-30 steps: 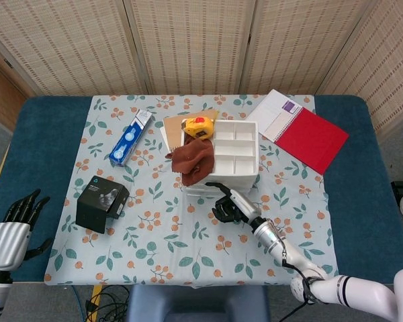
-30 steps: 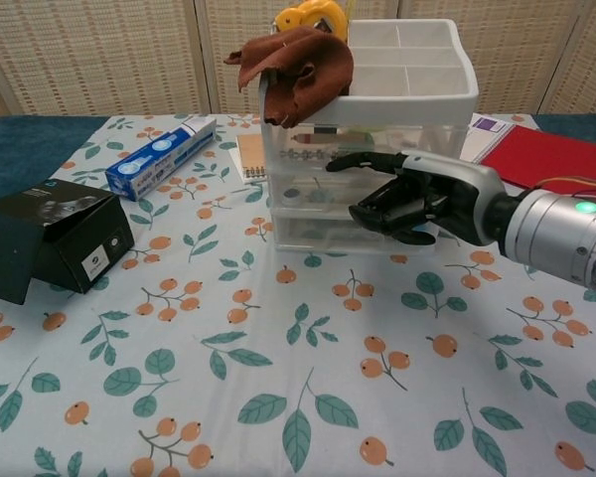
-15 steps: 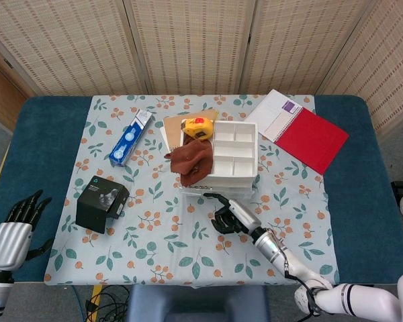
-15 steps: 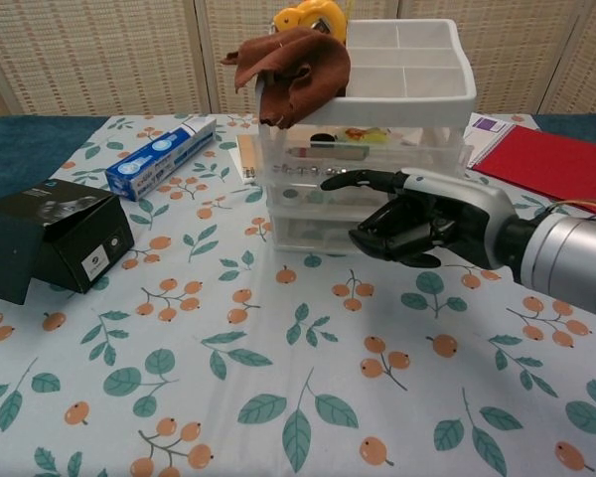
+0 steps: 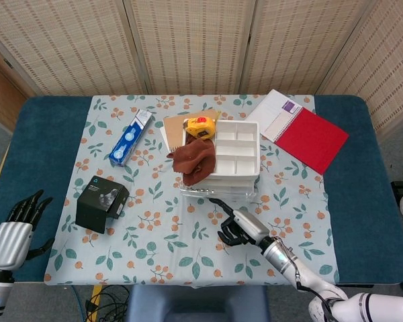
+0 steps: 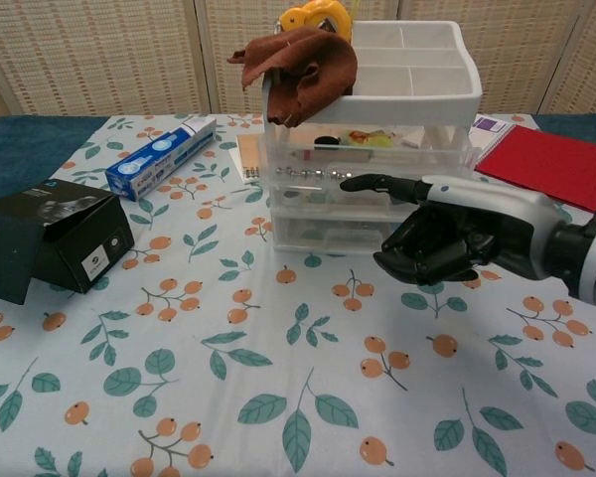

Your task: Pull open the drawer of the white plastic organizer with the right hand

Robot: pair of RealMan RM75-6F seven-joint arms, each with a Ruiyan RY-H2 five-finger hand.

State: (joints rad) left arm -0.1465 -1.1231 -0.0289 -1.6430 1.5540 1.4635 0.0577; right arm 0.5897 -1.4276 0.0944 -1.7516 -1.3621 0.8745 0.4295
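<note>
The white plastic organizer (image 5: 236, 151) (image 6: 409, 87) stands mid-table with a brown cloth (image 5: 196, 161) (image 6: 303, 65) draped over its top left corner. Its clear top drawer (image 5: 218, 192) (image 6: 363, 147) sticks out a little at the front, showing small items inside. My right hand (image 5: 236, 228) (image 6: 447, 237) is in front of the organizer, fingers curled in around nothing. One extended fingertip (image 6: 363, 183) reaches toward the drawer fronts; I cannot tell whether it touches. My left hand (image 5: 17, 228) hovers over the table's near left corner, fingers spread, empty.
A yellow tape measure (image 5: 197, 125) (image 6: 313, 15) lies behind the cloth. A blue toothpaste box (image 5: 131, 137) (image 6: 161, 156) and a black box (image 5: 102, 203) (image 6: 50, 238) lie on the left. A red notebook (image 5: 309, 137) (image 6: 551, 164) lies at the back right.
The top drawer has slid out toward me. My right hand has drawn back from the organizer's front toward the near edge. The left hand has not moved.
</note>
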